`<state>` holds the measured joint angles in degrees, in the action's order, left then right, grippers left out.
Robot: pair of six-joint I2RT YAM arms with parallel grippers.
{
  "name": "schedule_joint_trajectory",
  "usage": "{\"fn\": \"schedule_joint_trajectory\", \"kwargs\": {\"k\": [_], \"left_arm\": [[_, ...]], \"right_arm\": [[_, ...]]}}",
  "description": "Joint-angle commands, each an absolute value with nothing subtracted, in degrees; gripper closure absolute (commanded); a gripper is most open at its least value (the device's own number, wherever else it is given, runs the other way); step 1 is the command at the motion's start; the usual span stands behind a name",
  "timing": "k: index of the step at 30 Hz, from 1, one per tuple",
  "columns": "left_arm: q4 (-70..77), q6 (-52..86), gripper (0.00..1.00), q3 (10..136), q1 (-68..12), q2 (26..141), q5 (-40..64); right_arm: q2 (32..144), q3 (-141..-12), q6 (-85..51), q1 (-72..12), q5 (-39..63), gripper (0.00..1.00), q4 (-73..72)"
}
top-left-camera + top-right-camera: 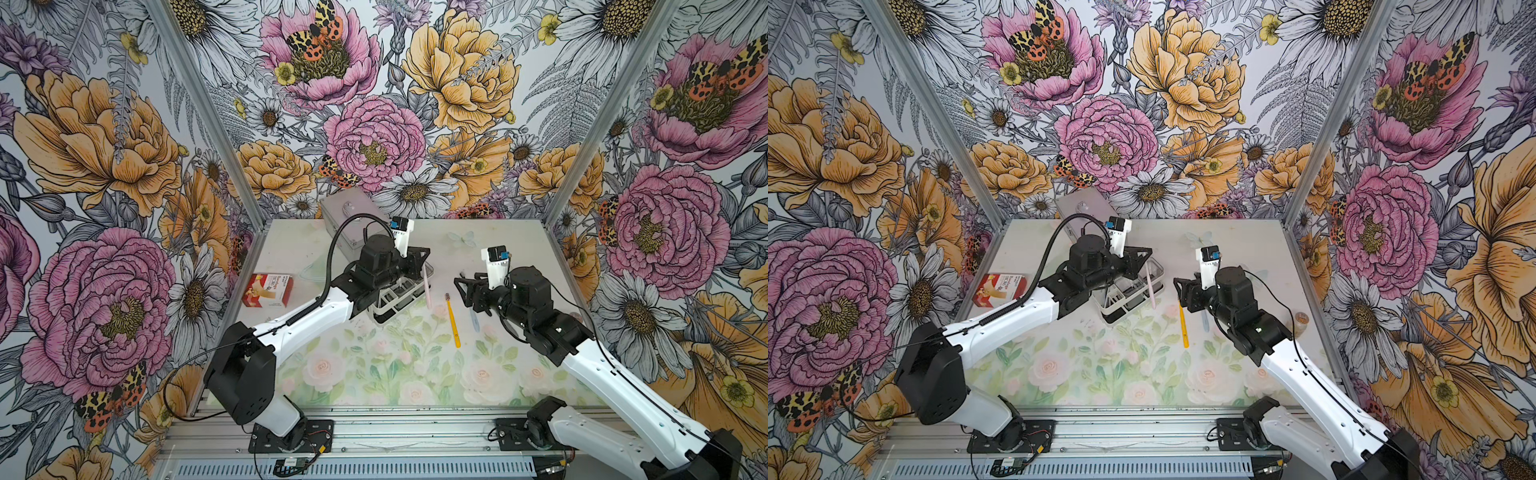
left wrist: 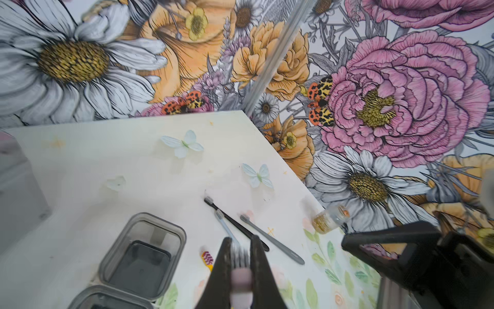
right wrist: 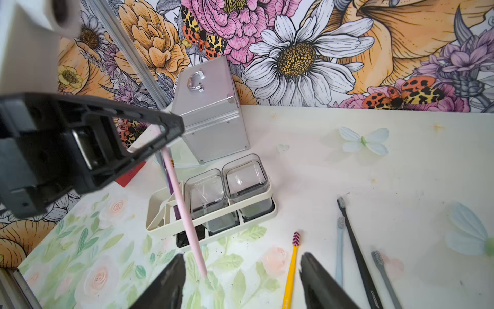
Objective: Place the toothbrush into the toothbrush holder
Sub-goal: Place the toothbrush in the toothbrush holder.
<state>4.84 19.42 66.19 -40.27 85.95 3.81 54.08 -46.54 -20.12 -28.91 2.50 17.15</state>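
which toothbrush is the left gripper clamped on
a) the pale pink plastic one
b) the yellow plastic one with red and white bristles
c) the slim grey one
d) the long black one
a: the left gripper is shut on the pale pink plastic toothbrush, while the yellow toothbrush, the black toothbrush and the grey toothbrush lie loose on the table.

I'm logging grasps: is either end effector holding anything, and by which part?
The left end effector pinches the pink toothbrush near its bristle end; the right end effector is open and empty.
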Motion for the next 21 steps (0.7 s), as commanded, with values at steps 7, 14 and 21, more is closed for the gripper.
{"fn": "schedule_joint_trajectory", "kwargs": {"k": [7,14,21], "left_arm": [[10.23,4.89,1.0,61.64,-42.96,79.79,-19.99],[14.25,-1.66,1.0,57.59,-43.55,75.73,-22.87],[15.71,-3.21,1.0,52.24,-43.55,68.9,-27.45]], "right_arm": [[50.28,-44.48,-20.56,-28.51,0.04,0.31,18.74],[46.8,-42.99,-19.92,-28.12,-0.72,0.29,20.26],[45.77,-41.42,-19.45,-27.72,-0.08,0.29,21.04]]}}
